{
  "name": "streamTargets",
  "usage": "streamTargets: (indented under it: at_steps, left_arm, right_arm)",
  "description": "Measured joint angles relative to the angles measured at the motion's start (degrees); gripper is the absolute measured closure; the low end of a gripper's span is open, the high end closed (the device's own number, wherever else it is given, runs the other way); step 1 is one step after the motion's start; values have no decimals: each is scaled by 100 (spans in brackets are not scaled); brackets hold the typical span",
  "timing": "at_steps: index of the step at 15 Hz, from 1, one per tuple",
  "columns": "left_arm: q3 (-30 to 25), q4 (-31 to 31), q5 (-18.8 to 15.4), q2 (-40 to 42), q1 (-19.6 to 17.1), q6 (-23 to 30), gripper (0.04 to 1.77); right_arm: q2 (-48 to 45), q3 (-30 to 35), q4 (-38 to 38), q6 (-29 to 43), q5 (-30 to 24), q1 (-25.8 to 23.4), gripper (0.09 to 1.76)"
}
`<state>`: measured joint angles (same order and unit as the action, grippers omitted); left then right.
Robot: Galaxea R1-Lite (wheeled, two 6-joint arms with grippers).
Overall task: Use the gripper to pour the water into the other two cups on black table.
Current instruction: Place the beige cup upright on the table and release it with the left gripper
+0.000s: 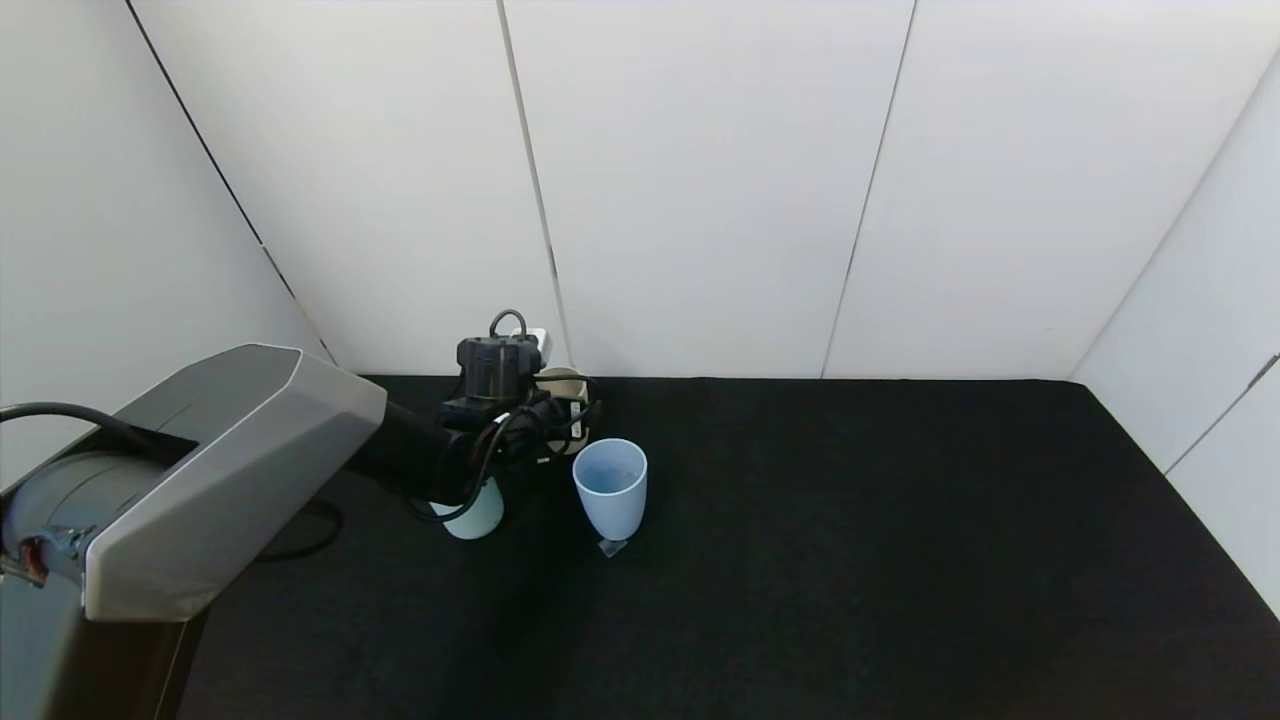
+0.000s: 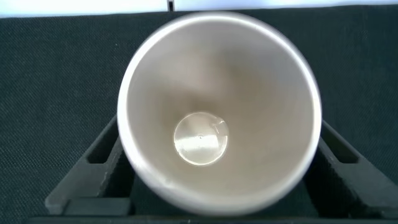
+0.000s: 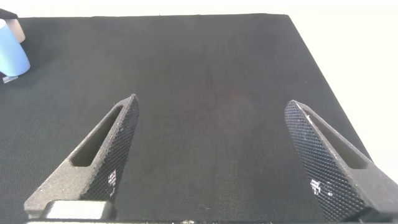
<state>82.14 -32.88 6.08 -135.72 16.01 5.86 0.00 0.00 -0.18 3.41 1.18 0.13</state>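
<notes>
The head camera looked forward and down from above the black table [image 1: 900,560] toward the white walls [image 1: 700,180]. The left wrist camera sat very close behind the beige cup [image 2: 217,112], looking straight into its mouth. The right wrist camera looked low across the table between its 2 fingers [image 3: 99,162]. Head and right wrist views shared the blue cup [image 1: 610,490] [image 3: 12,56].

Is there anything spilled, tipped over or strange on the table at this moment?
No spill shows on the black table. The light blue cup stands upright. The left hand is open at the cream cup. Nothing stands out.
</notes>
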Motion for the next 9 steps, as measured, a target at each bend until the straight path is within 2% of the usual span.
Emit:
streamTargets:
  at_steps: [9]
  left_arm:
    - [-130, 179, 56, 733, 11, -144, 15]
  right_arm:
    - [0, 0, 0, -2, -4, 0, 14]
